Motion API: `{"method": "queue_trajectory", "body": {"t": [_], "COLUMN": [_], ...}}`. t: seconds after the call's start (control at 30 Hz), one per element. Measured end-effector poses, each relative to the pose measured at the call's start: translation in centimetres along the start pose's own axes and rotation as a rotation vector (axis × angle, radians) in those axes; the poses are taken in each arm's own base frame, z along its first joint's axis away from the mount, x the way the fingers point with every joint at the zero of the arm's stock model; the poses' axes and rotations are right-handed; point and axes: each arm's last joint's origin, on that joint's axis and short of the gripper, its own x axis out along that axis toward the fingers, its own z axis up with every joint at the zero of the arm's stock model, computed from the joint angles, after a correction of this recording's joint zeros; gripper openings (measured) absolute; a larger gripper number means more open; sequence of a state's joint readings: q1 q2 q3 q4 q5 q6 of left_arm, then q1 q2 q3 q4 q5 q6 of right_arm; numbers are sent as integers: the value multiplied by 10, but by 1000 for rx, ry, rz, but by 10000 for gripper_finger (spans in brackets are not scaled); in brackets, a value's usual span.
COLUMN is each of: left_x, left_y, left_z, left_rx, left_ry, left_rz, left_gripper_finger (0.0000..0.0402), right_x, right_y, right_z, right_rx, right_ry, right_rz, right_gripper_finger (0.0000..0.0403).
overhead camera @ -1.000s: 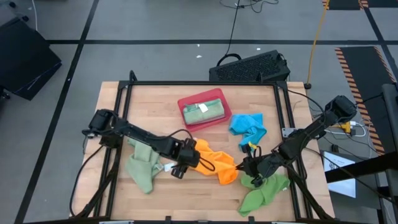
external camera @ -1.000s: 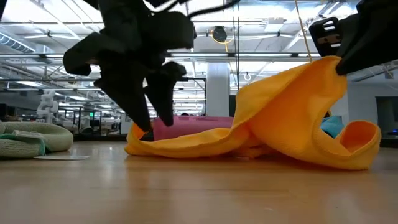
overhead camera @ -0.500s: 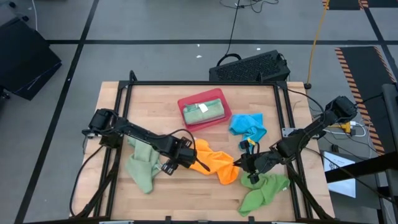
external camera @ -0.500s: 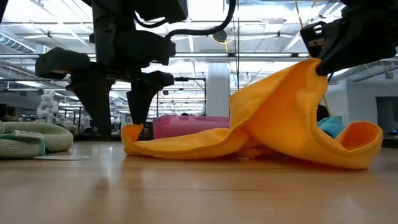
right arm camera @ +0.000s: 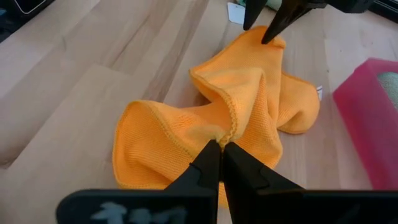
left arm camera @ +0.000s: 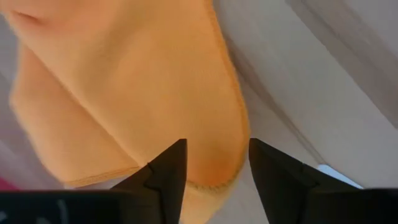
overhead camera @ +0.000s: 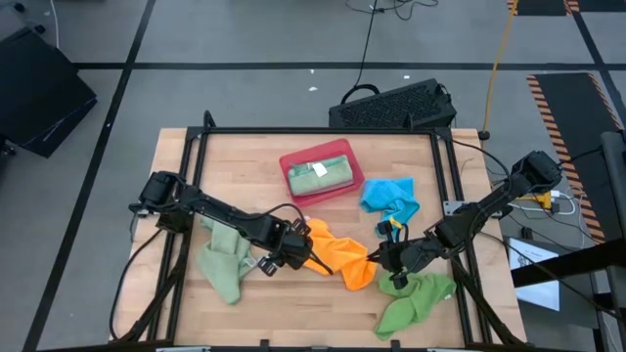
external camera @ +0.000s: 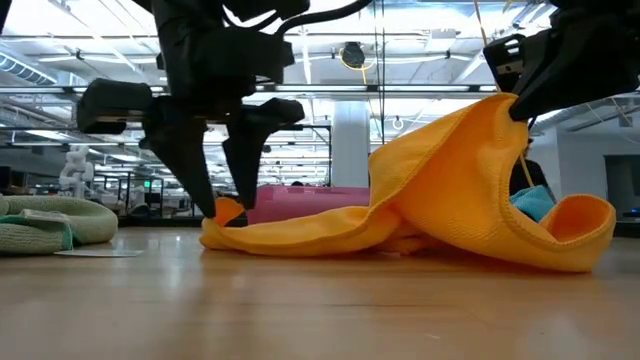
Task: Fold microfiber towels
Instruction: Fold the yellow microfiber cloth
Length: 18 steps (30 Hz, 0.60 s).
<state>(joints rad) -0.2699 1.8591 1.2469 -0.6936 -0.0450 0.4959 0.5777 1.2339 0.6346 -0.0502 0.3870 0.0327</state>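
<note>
High view placed the orange towel (overhead camera: 337,256) crumpled near the middle of the counter (overhead camera: 245,156), strung between the two arms. The right end effector (right arm camera: 221,148) was clenched on a raised fold of the cloth, and in the low view that edge hung lifted off the wood. The left end effector (left arm camera: 211,163) stood over the opposite corner with its fingers parted and one on each side of the hem; the corner lay between them, not visibly pinched. I judged the step in hand to be taking hold of the orange towel at two points so it could be spread flat before folding. The next move would call for the left fingers to close on that corner without pushing it away, then for both arms to draw apart and lay the cloth smooth.

Other towels waited: a sage green towel (overhead camera: 225,264) beside the left arm, a bright green towel (overhead camera: 411,303) under the right arm, a bright blue towel (overhead camera: 389,198) behind it, and a folded green one in the red tray (overhead camera: 293,186).

Hard to settle: whether the left fingertips touched the counter, since the low view showed them only as dark shapes against the lit room. Most of the bright blue towel was hidden behind the orange one in the low view. I could not find a grey-blue towel in any view.
</note>
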Motion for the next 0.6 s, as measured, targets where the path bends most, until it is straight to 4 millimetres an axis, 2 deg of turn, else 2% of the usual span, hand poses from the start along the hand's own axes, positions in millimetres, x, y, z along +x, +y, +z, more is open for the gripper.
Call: {"method": "queue_trajectory", "body": {"t": [0.27,0.6], "left_x": [0,0], "left_y": [-3,0], "left_z": [-5,-10], "left_rx": [4,-71], "left_ry": [39,104], "left_rz": [-49,6], "left_gripper_finger": [164,163], "right_x": [0,0], "right_y": [0,0], "right_z": [0,0], "right_rx": [-1,-3], "right_ry": [0,3], "right_rz": [0,0], "right_gripper_finger": [4,4]}}
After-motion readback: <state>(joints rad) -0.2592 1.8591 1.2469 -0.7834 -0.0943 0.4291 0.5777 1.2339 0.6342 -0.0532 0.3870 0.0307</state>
